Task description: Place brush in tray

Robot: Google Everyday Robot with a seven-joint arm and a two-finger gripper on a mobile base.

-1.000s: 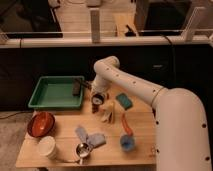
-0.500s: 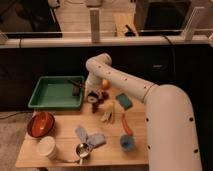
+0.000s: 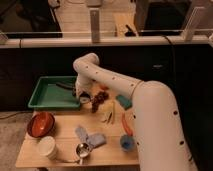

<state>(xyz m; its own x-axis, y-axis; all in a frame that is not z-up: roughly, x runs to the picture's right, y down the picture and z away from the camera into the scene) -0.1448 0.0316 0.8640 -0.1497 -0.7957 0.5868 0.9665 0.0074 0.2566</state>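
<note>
The green tray (image 3: 39,98) sits at the table's back left. My gripper (image 3: 83,95) hangs over the tray's right rim at the end of the white arm (image 3: 120,87). It is shut on the brush (image 3: 65,86). The brush's slim black handle reaches left over the inside of the tray, and the small round whitish end of my wrist shows at the gripper. The brush is held above the tray floor, not lying in it.
A red-brown bowl (image 3: 41,124) and a white cup (image 3: 47,146) stand at the front left. A shiny metal cup (image 3: 82,149), a grey cloth (image 3: 91,136), a blue cup (image 3: 127,143), a teal sponge (image 3: 124,101) and yellow pieces (image 3: 110,113) lie mid-table.
The arm has swung left, carrying the brush from the middle of the table to over the tray's right rim.
</note>
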